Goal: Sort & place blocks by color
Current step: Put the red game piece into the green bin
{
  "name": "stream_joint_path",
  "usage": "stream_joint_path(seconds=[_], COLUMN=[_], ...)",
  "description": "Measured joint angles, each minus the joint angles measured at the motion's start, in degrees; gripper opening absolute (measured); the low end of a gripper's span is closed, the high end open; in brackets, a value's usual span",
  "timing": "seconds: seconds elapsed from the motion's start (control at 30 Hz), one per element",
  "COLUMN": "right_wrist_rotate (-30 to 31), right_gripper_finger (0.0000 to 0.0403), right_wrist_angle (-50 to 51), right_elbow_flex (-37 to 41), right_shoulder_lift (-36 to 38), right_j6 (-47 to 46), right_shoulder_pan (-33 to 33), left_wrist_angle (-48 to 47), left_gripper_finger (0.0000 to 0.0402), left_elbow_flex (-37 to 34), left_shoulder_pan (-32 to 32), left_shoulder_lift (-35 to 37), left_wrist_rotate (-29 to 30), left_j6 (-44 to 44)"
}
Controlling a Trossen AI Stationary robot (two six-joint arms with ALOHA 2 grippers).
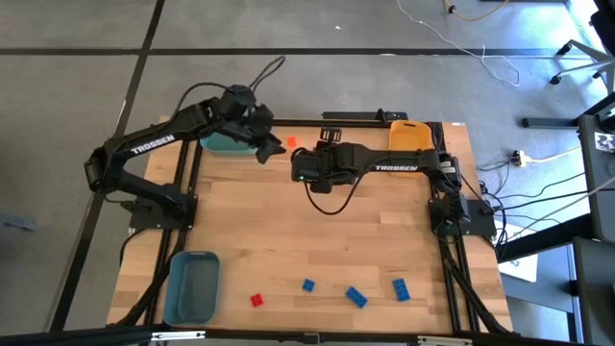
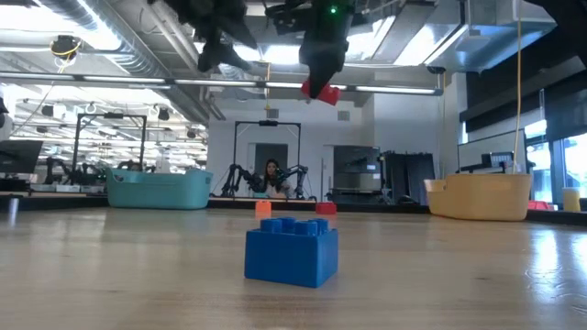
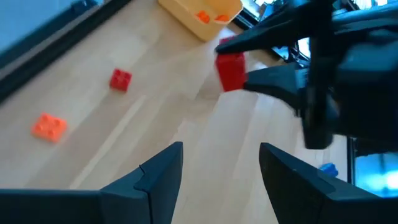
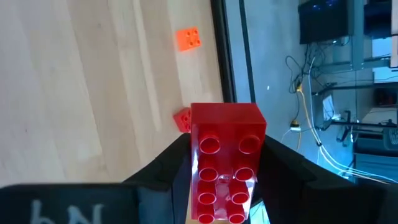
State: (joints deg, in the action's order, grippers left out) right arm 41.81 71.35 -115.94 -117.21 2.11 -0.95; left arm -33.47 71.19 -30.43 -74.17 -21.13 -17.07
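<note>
above the bench's far edge, the right end effector [image 4: 221, 180] gripped a red block [image 4: 225, 158], needing a bin; the left end effector [image 3: 217, 171] gaped empty.

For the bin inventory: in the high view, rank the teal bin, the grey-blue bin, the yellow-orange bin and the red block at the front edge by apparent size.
1. Grey-blue bin, fully visible.
2-3. Yellow-orange bin and teal bin: unranked, because the arms hide part of each.
4. Red block, far smaller than any bin.
</note>
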Motion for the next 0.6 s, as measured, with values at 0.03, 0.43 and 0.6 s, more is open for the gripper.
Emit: stream_joint_path(seconds=[0.03,0.43,0.6], right_wrist_rotate=[0.1,-4.9,-4.88], right_gripper_finger=[0.014,0.014,0.014], right_wrist_angle=[0.11,0.96,0.96], right_elbow_flex=[-0.09,-8.7,-9.4], right_shoulder_lift=[0.0,0.11,0.11], right_j6=[-0.02,0.08,1.07], right_shoulder_pan=[0.08,1.28,1.59], left_wrist_angle=[1.23,25.83,32.8], left_gripper_finger=[0.0204,0.0204,0.0204], left_elbow_flex=[-1.39,-13.44,-15.21], left_shoulder_pan=[-0.69,-3.6,-0.97], left_shoulder_lift=[0.0,0.0,0.0], left_wrist_rotate=[-0.67,-12.39,-12.76], left_j6=[-0.85,-14.58,-19.31])
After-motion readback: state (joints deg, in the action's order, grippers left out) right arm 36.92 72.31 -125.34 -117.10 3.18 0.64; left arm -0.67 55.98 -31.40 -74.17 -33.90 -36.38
